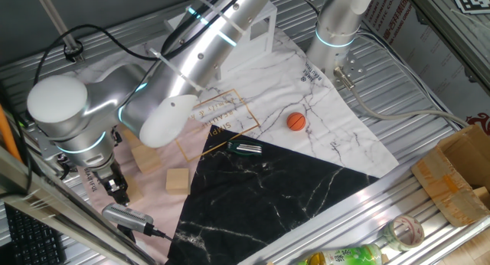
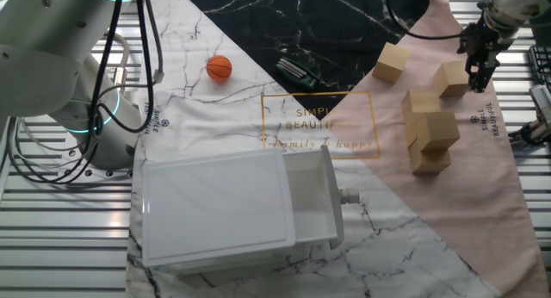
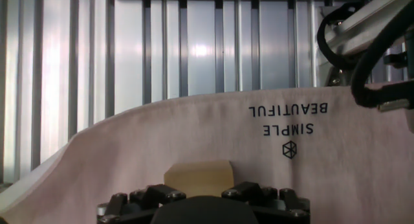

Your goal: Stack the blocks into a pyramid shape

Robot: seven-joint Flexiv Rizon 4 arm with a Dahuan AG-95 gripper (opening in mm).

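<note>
The gripper [image 2: 479, 67] hangs at the far right of the other fixed view, at about two o'clock from the printed gold frame [image 2: 320, 121] on the cloth [image 2: 215, 117], its dark fingers pointing down over the pink part of the cloth. Just beside them, at nine o'clock, lies one tan block [image 2: 450, 77]. Whether the fingers touch it cannot be told, nor how far apart they stand: the hand view shows only the finger bases along the bottom edge and a block [image 3: 198, 177] low in the middle between them, on the pink cloth.

Another single block [image 2: 392, 62] lies at ten o'clock from the gripper, near the black marble patch [image 2: 344, 22]. A cluster of blocks [image 2: 430, 130] sits at seven o'clock from the gripper, one block raised on others.

The orange ball [image 2: 219, 67] rests on the white marble print, well apart from the blocks. A small dark tool [image 2: 299, 71] lies on the black patch's edge. The white box [image 2: 237, 207] sits between seven and eight o'clock from the frame.
</note>
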